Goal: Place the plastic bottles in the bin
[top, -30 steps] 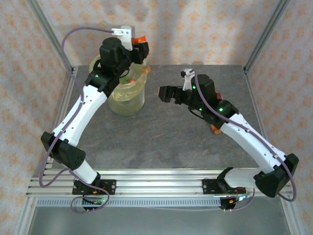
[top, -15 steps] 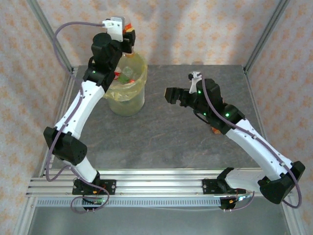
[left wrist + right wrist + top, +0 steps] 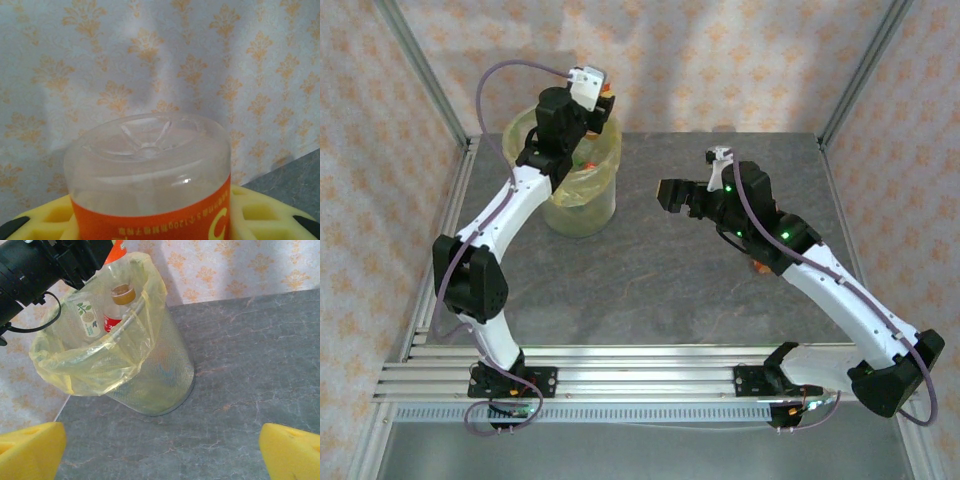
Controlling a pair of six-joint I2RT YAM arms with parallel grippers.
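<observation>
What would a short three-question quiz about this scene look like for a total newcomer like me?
1. True or false: the right pincer stands open and empty.
2. What does the left pincer hold? A an orange-labelled bottle; B a cloth; C nothing.
3. Fill in: the bag lining the bin is ____ in colour.
Key: 1 true; 2 A; 3 yellow-green.

Bright, even light; the close bottle (image 3: 150,170) looks soft and blurred.
</observation>
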